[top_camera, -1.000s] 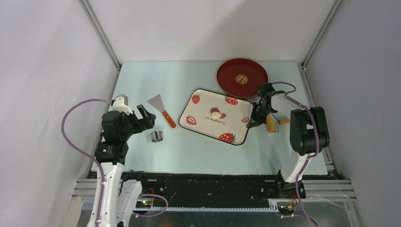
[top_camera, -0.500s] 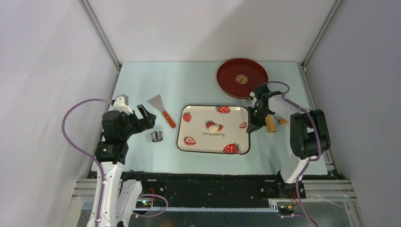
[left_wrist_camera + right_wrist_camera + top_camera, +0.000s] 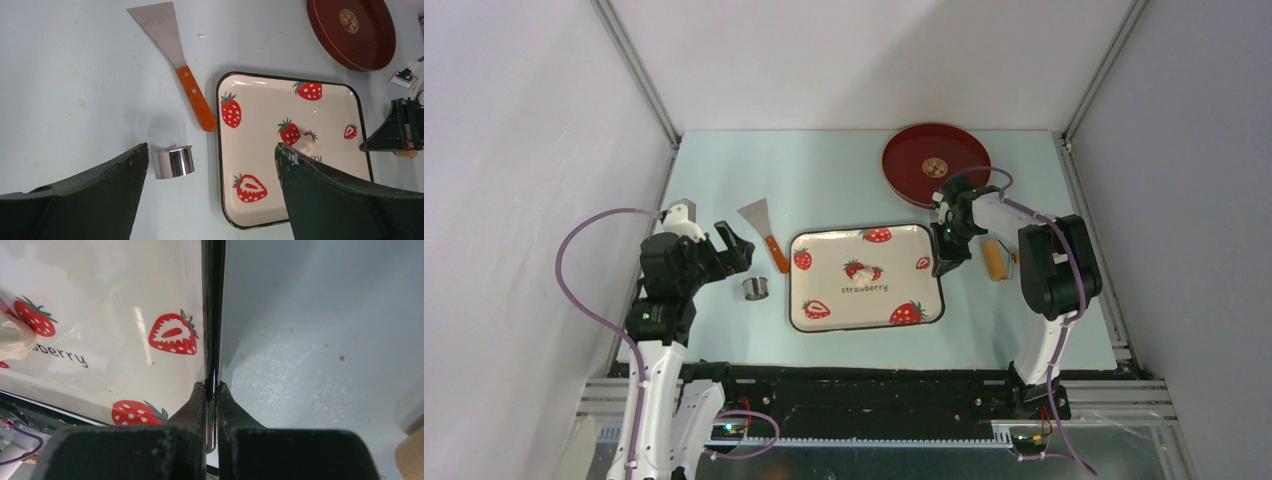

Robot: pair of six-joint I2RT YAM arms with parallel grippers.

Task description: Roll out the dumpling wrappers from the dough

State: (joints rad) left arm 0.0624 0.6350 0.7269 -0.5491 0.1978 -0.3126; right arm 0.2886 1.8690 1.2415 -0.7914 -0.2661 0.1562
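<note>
From above, we see the dough (image 3: 861,272) mid-way across the strawberry plate (image 3: 829,255), left of the right gripper (image 3: 941,264) and well apart from the left gripper (image 3: 732,252). Our left wrist view shows its fingers spread wide above the table, holding nothing. Our right wrist view shows fingers pinched on the plate's black rim, the dough away at the left edge.
</note>
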